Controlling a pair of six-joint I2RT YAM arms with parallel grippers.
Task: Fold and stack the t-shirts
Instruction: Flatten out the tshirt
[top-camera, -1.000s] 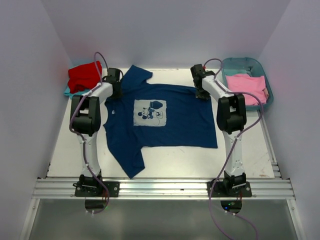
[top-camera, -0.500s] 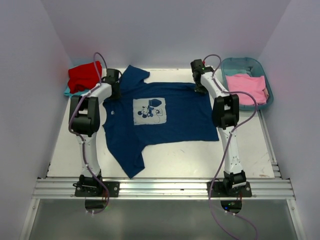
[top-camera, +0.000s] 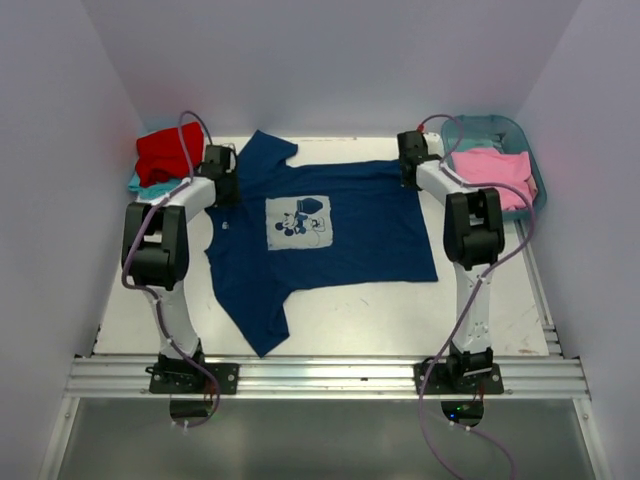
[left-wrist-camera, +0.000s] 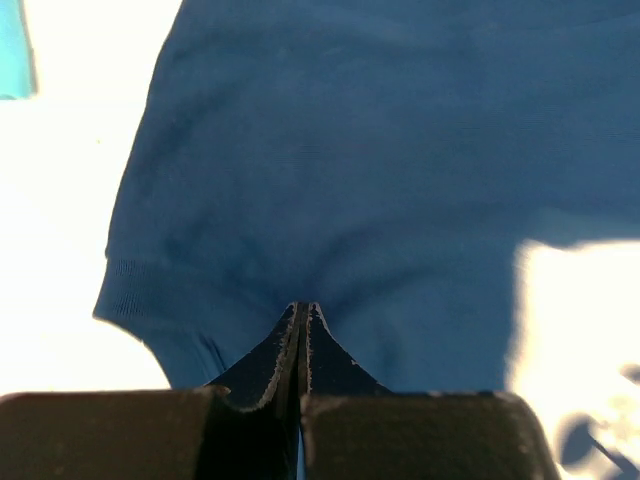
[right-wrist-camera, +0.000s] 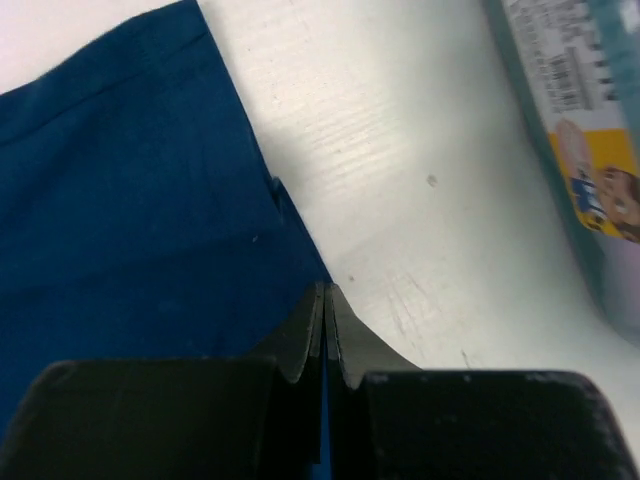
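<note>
The navy t-shirt with a pale mouse print lies spread on the white table, collar to the left, hem to the right. My left gripper is shut above its cloth by the upper left sleeve; the left wrist view shows the jaws empty above navy cloth. My right gripper is shut over the shirt's upper right corner; nothing sits between its jaws. A red t-shirt lies on a teal one at the back left. A pink t-shirt lies in the tub.
A teal plastic tub stands at the back right corner; its labelled wall shows in the right wrist view. White walls enclose the table on three sides. An aluminium rail runs along the near edge.
My right gripper has moved right and back, holding nothing. My left arm has shifted slightly left, holding no cloth.
</note>
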